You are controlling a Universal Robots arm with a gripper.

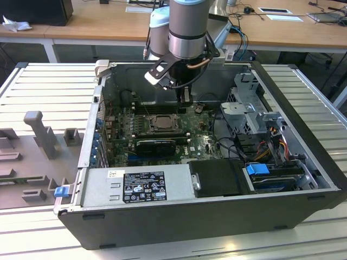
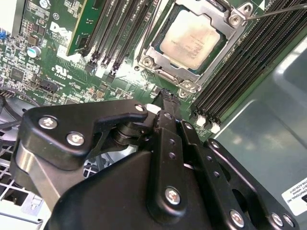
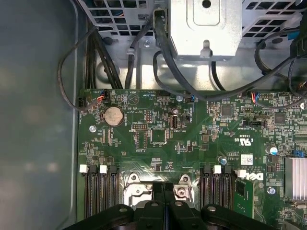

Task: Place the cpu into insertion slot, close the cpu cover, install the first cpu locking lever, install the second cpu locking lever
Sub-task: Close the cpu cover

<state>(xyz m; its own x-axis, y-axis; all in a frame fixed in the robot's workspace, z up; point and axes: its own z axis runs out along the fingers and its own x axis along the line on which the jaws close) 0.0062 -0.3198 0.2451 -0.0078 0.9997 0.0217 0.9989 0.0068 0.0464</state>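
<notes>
Gripper (image 2: 165,97) first: clenched on nothing, fingers (image 3: 157,196) pressed together with only a hairline between them in the first wrist view, hanging over the board (image 2: 53,62) just beside the slot (image 2: 215,58), tips near one edge of the cover (image 2: 154,48). Seated flat in that slot, cpu (image 2: 194,39), pale face showing through the window of the cover lying closed over it. Off one corner of the frame, thin metal rod (image 2: 280,9) slanting away across the black memory slots (image 2: 268,48); in the exterior view, all of it inside an open case (image 1: 217,222) on a slatted table (image 1: 49,81).
</notes>
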